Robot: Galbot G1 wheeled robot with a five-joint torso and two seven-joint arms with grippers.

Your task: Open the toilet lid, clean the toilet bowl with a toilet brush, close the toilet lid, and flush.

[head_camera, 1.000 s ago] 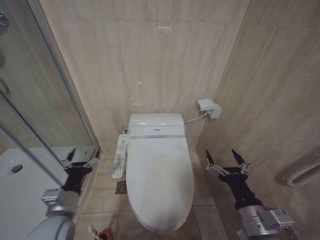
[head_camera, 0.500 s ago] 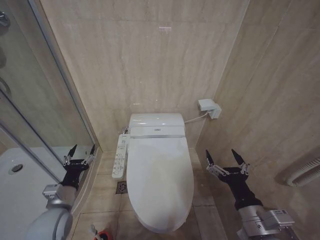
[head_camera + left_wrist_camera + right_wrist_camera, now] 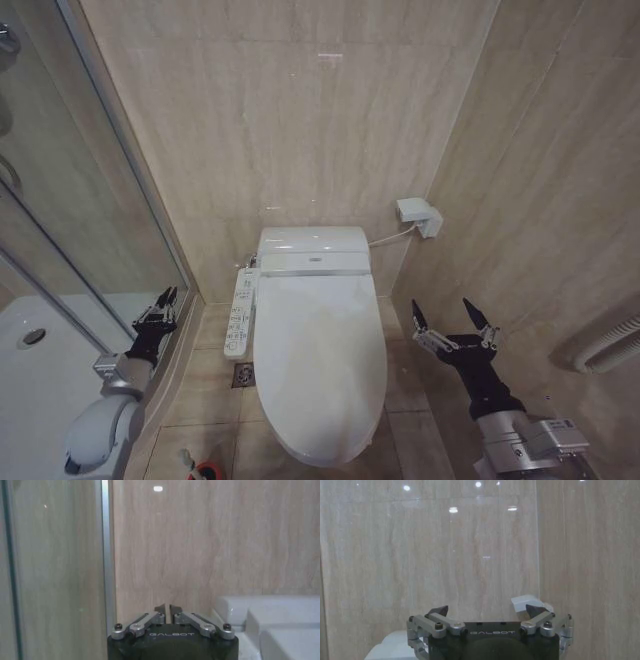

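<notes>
The toilet lid lies closed over the toilet bowl, which is hidden beneath it. My left gripper hovers to the left of the toilet beside the shower glass, its fingers closing on nothing but not yet together; the left wrist view shows the left gripper partly open, with the white toilet off to one side. To the right of the toilet my right gripper is held open, also seen as the right gripper facing the wall. The toilet brush shows just a bit of white handle at the bottom edge.
A control panel runs along the toilet's left side, with a floor drain below it. The glass shower door and white shower tray stand at the left. A white wall box and a ribbed hose are at the right. A red brush holder sits on the floor.
My left gripper has partly closed its fingers and edged forward along the shower glass. The right arm and the lid have not moved.
</notes>
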